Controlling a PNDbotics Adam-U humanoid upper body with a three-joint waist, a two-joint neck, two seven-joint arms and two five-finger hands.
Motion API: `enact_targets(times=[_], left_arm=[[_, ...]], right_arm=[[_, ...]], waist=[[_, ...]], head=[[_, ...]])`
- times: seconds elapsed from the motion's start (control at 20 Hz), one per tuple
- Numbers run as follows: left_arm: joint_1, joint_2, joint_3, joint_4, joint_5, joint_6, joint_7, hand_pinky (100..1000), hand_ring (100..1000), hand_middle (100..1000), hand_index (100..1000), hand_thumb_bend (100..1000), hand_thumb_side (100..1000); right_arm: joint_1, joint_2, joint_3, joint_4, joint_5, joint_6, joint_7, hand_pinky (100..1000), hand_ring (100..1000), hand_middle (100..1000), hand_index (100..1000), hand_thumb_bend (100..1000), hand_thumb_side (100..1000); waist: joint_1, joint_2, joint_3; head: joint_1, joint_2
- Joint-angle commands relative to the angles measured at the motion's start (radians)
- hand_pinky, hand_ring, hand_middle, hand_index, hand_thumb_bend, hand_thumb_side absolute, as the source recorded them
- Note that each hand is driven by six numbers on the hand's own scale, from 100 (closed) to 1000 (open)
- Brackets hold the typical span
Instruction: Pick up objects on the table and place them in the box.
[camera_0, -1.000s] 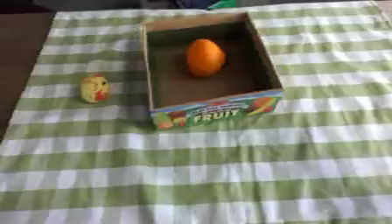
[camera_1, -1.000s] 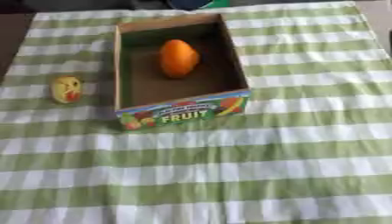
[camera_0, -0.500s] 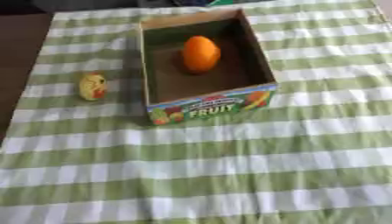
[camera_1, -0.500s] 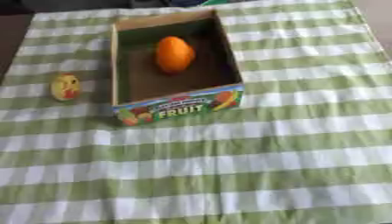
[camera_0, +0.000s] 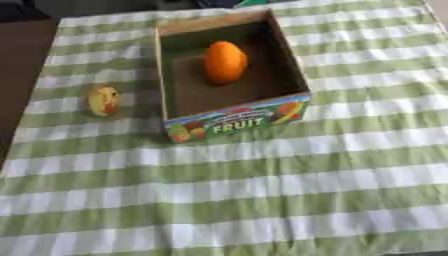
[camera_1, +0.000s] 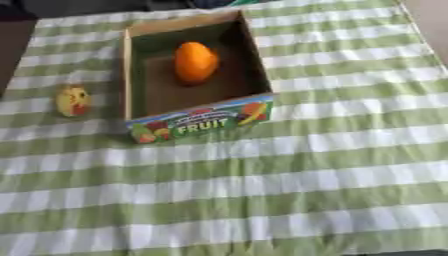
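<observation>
Nothing on the table moved vs 1 s ago; only the camera view shifted slightly. L to R: small yellow object (camera_0: 102, 100) on green-check cloth (camera_0: 262, 190), just left of the box (camera_0: 236, 121); orange fruit (camera_0: 225, 61) inside. Neither hand in view, so can't tell fingers.

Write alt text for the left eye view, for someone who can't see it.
An open cardboard box printed with FRUIT holds one orange fruit, on a green and white checked cloth. A small yellow toy ball with a reddish patch lies on the cloth left of the box, apart from it. Neither robot hand shows.
</observation>
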Motion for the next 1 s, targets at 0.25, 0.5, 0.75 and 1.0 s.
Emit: enact_targets(times=[0.25, 0.5, 0.75, 1.0], left_arm=[[-0.059, 0.080, -0.099, 0.155, -0.104, -0.073, -0.102, 598, 753, 776, 947, 613, 1000], [-0.090, 0.067, -0.141, 0.268, -0.174, -0.142, -0.172, 608, 759, 771, 957, 781, 1000], [-0.112, 0.043, -0.160, 0.340, -0.244, -0.212, -0.242, 624, 763, 749, 961, 778, 998], [-0.128, 0.014, -0.170, 0.399, -0.284, -0.281, -0.311, 638, 773, 753, 987, 699, 937]], right_arm=[[0.006, -0.040, 0.027, -0.020, -0.065, -0.011, -0.104, 753, 751, 682, 892, 100, 903], [0.020, -0.034, 0.056, -0.020, -0.054, -0.004, -0.174, 756, 751, 681, 893, 100, 910], [0.036, -0.036, 0.089, -0.020, -0.040, 0.004, -0.241, 757, 749, 679, 891, 100, 916], [0.042, -0.029, 0.099, -0.020, -0.032, 0.008, -0.258, 758, 746, 678, 876, 100, 920]], waist=[[0.002, -0.015, -0.006], [0.005, -0.010, -0.007], [0.005, -0.006, -0.005], [0.006, -0.004, -0.007]], head=[[0.024, -0.014], [0.035, -0.022], [0.040, -0.027], [0.043, -0.029]])
